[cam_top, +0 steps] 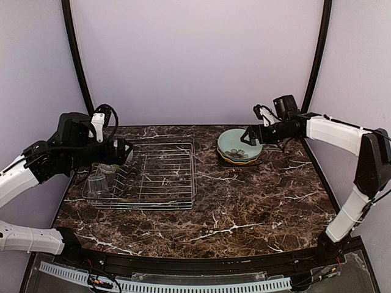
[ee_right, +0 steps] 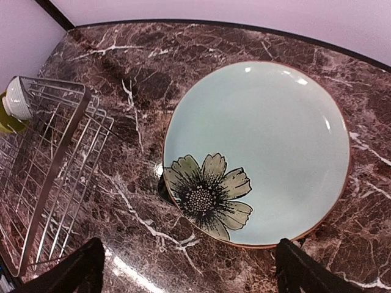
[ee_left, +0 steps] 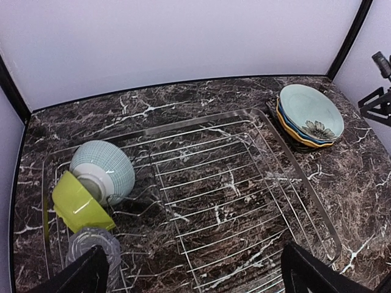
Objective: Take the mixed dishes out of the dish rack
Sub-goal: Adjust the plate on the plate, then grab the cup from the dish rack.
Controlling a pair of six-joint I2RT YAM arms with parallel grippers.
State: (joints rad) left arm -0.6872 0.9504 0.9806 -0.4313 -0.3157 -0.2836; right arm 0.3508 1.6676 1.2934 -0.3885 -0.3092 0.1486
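On left of worktop (cam_top: 244, 207), rack (cam_top: 140, 206) holds glasses (cam_top: 98, 182) nearest, then yellow-green bowl (ee_left: 79, 204) and pale-green bowl (ee_left: 104, 171), tipped on sides and touching. Above rack, left pincer (ee_left: 195, 278) wide, empty. Risk: reach for bowl knocks glass or rolls neighbour. Far right, flower plate (ee_right: 263, 152) tops stack (ee_left: 284, 122). Just above it, right pincer (ee_right: 189, 271) wide, empty; clipped rim could shift stack.

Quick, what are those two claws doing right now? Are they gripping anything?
Left gripper: open, holding nothing, above the dish rack.
Right gripper: open, holding nothing, above the flower plate.
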